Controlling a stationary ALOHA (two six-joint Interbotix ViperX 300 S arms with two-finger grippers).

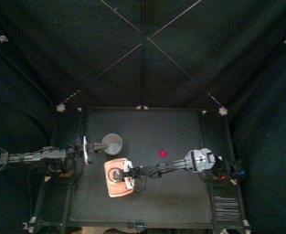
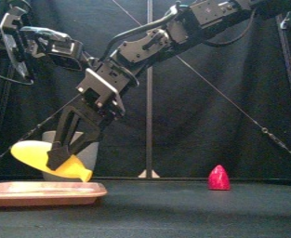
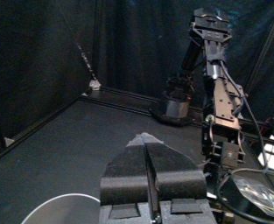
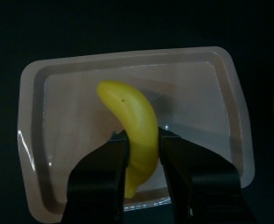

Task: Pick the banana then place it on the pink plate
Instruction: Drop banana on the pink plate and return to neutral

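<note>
A small black table [image 1: 170,196] stands inside black curtains [image 1: 145,55]. Over its left front part the yellow banana [image 2: 42,156] hangs tilted, one end low, close above the flat pink tray [image 2: 23,192]. In the right wrist view it lies over the tray's middle. The right gripper [image 2: 67,160] is clamped on the banana, one jaw on each side of its lower half. Its arm comes in from the right and reaches past the middle of the table. Behind the tray, toward the back curtain, stands the grey speckled cup [image 1: 110,142]. A small red toy [image 2: 218,178] sits by itself on the bare table, well to the right of the tray. The left gripper [image 3: 147,144] rests at the table's left side beside the tray, its jaws pressed together with nothing between them.
</note>
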